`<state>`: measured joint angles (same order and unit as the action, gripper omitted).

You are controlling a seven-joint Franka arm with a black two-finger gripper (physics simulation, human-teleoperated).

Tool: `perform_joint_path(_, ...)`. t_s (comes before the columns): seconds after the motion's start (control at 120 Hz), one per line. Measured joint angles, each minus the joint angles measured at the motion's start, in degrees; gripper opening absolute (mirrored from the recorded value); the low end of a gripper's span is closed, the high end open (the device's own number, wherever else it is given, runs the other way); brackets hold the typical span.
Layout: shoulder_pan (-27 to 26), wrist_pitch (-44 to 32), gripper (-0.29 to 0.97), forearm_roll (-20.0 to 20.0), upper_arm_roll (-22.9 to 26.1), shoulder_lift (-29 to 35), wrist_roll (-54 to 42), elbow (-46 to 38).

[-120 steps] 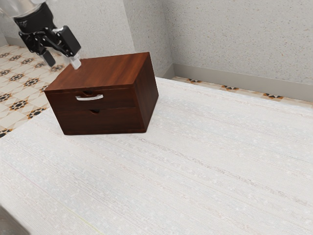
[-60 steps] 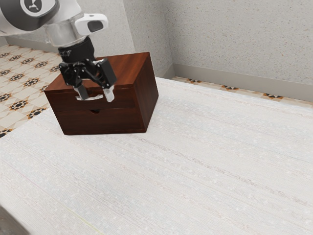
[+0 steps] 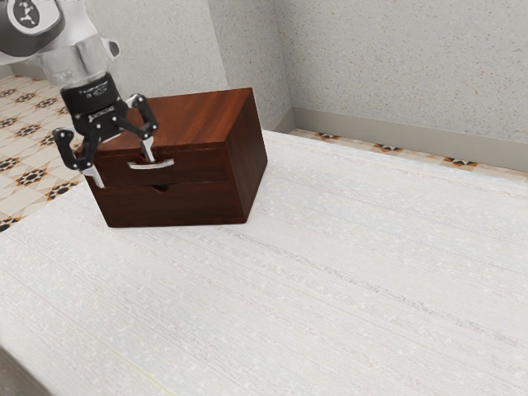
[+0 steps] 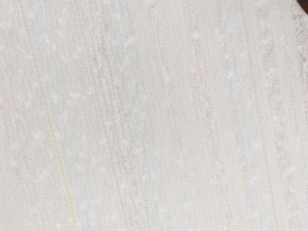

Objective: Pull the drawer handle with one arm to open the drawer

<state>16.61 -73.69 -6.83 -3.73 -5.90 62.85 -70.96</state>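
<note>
My gripper hangs at the front of the wooden cabinet, jaws spread wide and holding nothing. One finger points down just above the white handle of the top drawer; the other stands at the cabinet's front corner toward the exterior view's left. I cannot tell whether either touches. The drawer front lies flush with the cabinet, which stands on the pale table near the tiled floor. The wrist view looks down on the table, with a brown sliver of the cabinet at one corner.
</note>
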Motion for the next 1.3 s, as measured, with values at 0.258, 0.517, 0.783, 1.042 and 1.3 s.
perform_joint_path(0.258, 9.0, -9.3, 0.62, 5.3, 8.4, 4.8, 18.5, -10.3)
perform_joint_path(0.517, 9.1, -29.9, 0.61, 9.7, 8.2, 9.2, 30.4, -24.6)
perform_joint_path(0.783, 10.6, -41.1, 0.59, 10.9, 8.1, 4.0, 39.0, -24.2)
perform_joint_path(1.042, 11.3, -45.7, 0.58, 11.8, 8.1, -2.2, 42.8, -20.4)
perform_joint_path(1.3, 11.7, -45.8, 0.58, 14.8, 8.0, -4.0, 43.8, -18.7)
